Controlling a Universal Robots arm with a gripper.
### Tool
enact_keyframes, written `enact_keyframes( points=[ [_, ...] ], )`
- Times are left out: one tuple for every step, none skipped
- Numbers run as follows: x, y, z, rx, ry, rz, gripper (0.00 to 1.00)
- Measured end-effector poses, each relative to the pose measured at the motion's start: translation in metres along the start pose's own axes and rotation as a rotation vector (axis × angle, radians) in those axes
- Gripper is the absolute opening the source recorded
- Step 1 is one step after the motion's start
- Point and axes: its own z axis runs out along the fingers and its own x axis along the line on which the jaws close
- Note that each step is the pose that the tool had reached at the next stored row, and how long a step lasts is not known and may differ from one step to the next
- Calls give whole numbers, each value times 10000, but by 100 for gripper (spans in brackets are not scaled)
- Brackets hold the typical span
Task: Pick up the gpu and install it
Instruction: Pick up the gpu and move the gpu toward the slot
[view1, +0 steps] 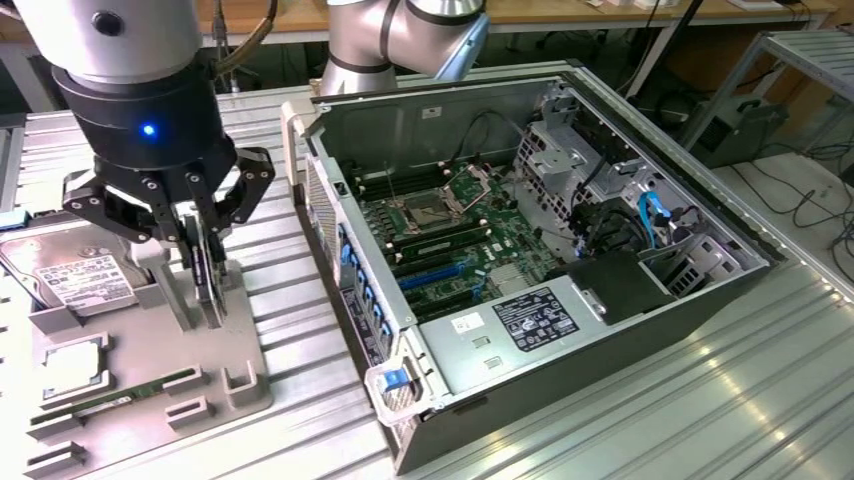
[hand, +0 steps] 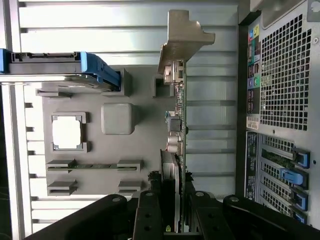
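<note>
The gpu is a thin dark card held on edge above the grey fixture tray, at the exterior view's left. My gripper hangs straight above it, its black fingers shut on the card's two faces. In the wrist view the gpu shows edge-on, with its pale beige end bracket at the far end. There the gripper clamps the near end, a finger on each side. The open computer case lies to the exterior view's right, its motherboard facing up.
The tray holds a silver hard drive, a square processor chip and a green memory stick. The case's rear panel with blue slot clips stands close beside the tray. Ribbed metal table lies all around.
</note>
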Motion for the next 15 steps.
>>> enact_keyframes(
  points=[
    [0,0,-85,-1,-1,0,27],
    [0,-1,-177,0,-1,0,27],
    [0,-1,-240,0,0,0,27],
    [-1,-2,-413,0,0,0,27],
    [-1,-2,-537,0,-1,0,27],
    [-1,-3,-700,0,0,0,27],
    [-1,-4,-866,-1,0,0,27],
    [-2,-5,-1006,0,0,0,27],
    [-2,-5,-1158,-1,-1,0,27],
    [-2,-6,-1351,0,0,0,27],
    [-3,-7,-1515,0,0,0,27],
    [-3,-7,-1601,0,0,0,27],
    [-3,-8,-1711,0,0,0,27],
    [-4,-8,-1784,0,1,0,27],
    [-4,-8,-1783,-1,-1,-1,27]
  ],
)
